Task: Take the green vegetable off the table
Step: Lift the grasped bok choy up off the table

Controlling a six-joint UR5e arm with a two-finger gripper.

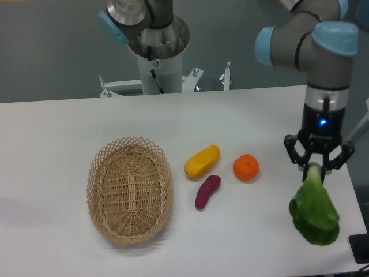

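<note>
Aloft now: pincer (319,168) clamped on the pale stem of the green vegetable (314,211), leaf hanging straight below, long axis near upright, apparently clear of the white bench (69,127) near its right edge. Directly under the pincer, so seemingly nothing left but a steady upward lift. Left lying on the bench, well to the left: orange (246,168), yellow fruit (202,161), purple piece (207,191), wicker basket (130,188). Task seemingly all but complete.
</note>
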